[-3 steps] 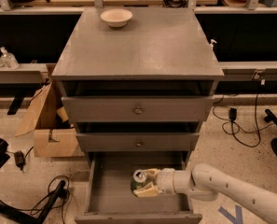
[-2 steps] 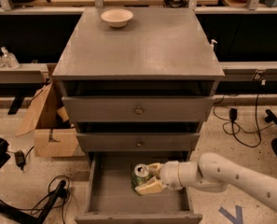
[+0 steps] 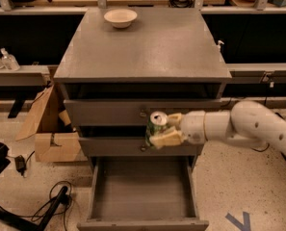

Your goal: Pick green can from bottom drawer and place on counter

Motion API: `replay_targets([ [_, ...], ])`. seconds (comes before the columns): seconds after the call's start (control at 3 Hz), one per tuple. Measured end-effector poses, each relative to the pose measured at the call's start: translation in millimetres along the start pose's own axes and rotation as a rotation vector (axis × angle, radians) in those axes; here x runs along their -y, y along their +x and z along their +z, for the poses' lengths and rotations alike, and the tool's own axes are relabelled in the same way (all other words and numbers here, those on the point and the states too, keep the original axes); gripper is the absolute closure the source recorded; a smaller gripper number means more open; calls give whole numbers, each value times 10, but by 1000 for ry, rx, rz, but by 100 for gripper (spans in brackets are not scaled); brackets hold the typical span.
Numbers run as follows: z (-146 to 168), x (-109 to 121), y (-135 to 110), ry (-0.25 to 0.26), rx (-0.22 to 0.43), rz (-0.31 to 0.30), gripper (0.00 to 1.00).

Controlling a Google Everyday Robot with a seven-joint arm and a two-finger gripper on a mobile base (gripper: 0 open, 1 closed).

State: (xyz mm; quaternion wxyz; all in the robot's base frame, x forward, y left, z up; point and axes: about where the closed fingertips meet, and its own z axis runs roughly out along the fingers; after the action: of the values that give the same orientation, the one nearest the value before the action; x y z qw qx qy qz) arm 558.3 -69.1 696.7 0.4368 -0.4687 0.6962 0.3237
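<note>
My gripper (image 3: pixel 162 128) is shut on the green can (image 3: pixel 155 126), a small green can with a silver top. It holds the can upright in the air in front of the two upper drawer fronts, above the open bottom drawer (image 3: pixel 142 196). The drawer's grey floor is bare. The white arm reaches in from the right. The counter (image 3: pixel 147 44), the flat grey top of the cabinet, lies above and behind the can.
A cream bowl (image 3: pixel 120 18) sits at the back left of the counter. A cardboard box (image 3: pixel 53 131) stands left of the cabinet. Cables (image 3: pixel 46 198) and a black object lie on the floor at lower left. Light wooden benches run behind.
The gripper has lifted the green can up out of the bottom drawer to the level of the upper drawer fronts. The drawer is now empty.
</note>
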Motion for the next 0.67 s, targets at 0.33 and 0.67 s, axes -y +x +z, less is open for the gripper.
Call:
replay_targets([
  [0.33, -239, 268, -560, 57, 24, -3, 100],
  [0.67, -191, 549, -1245, 161, 85, -12, 100],
])
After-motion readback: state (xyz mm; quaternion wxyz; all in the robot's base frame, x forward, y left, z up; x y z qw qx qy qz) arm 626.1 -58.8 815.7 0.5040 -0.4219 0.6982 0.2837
